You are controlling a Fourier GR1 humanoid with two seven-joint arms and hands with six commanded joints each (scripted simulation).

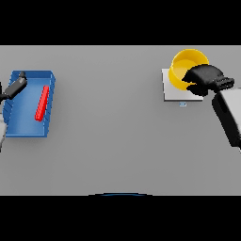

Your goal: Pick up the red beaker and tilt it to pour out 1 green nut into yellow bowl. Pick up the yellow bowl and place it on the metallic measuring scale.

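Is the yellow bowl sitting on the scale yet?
No, the yellow bowl is still held above the scale, with the right robot hand at its rim.

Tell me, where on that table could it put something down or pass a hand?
The wide grey stretch between the blue tray and the scale is bare, as is the near side. It is crowded at the yellow bowl, under the right hand.

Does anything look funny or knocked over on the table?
Yes. The red beaker lies flat on its side inside the blue tray on the left, not standing up. The yellow bowl is held above the scale, with the right hand on its rim.
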